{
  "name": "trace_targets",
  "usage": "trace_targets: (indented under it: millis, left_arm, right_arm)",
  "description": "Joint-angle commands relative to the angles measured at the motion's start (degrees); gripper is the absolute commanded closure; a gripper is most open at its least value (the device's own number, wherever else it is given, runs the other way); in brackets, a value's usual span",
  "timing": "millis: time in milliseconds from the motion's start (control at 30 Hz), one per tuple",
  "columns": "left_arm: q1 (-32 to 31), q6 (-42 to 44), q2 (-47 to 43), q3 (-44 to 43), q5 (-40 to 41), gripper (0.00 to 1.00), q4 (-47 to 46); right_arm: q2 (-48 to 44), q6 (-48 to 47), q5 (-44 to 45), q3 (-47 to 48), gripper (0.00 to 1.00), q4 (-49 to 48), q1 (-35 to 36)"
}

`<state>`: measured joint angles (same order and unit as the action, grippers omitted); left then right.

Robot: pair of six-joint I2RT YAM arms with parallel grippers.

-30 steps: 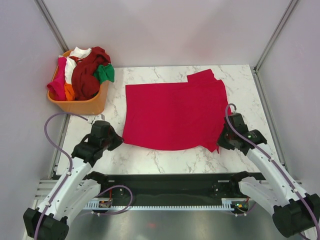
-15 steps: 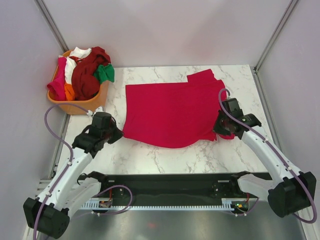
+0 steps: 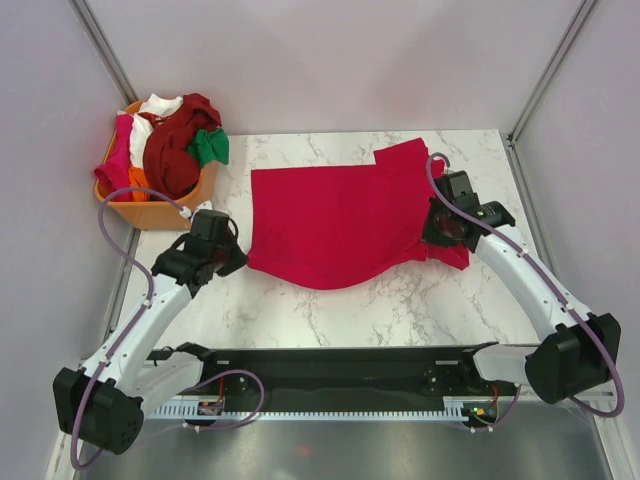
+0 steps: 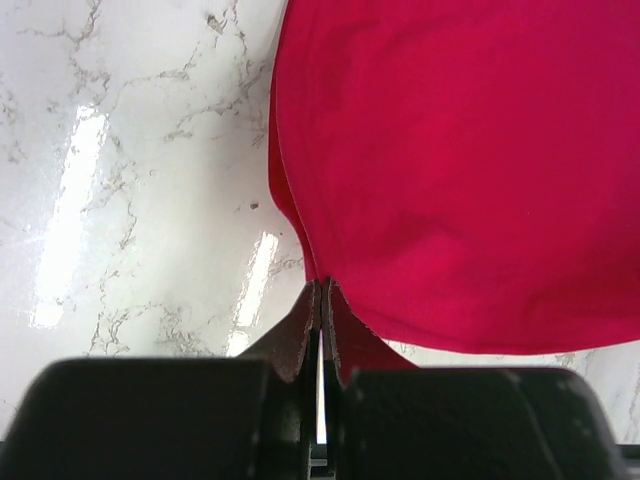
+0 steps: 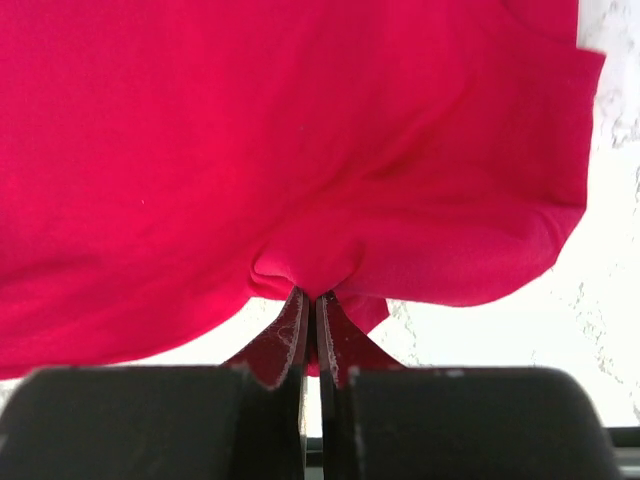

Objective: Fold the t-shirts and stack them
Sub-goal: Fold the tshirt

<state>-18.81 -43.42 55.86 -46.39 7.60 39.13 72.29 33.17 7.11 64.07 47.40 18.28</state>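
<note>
A crimson red t-shirt lies spread on the marble table, its near edge lifted and curved. My left gripper is shut on the shirt's near left corner; in the left wrist view the jaws pinch the cloth's edge. My right gripper is shut on the shirt's near right corner; in the right wrist view the cloth bunches at the tips. More t-shirts, magenta, white, maroon, orange and green, are piled in the basket.
An orange plastic basket stands at the far left of the table. Bare marble lies in front of the shirt. Grey walls and metal posts close in the table.
Both grippers have moved away from the near edge toward the back, carrying the shirt's near corners. The shirt's near edge has risen and shifted back, curving between them.
</note>
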Motion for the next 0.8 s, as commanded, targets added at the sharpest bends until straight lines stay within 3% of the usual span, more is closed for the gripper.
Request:
trace_targets:
  millis: [0, 400, 767]
  left_arm:
    - [0.53, 3.25, 1.97, -3.88, 2.07, 0.98, -1.95]
    - [2.02, 5.18, 13.92, -14.33, 2.51, 0.98, -4.15]
    - [4.57, 7.73, 31.39, -25.32, 4.53, 0.98, -4.42]
  right_arm:
    - [2.32, -2.49, 2.64, 4.83, 1.0, -0.11, 0.26]
    - [15.85, -5.83, 6.59, 17.04, 1.0, 0.06, 0.26]
    - [32.19, -8.38, 11.69, 32.16, 1.0, 2.52, -1.23]
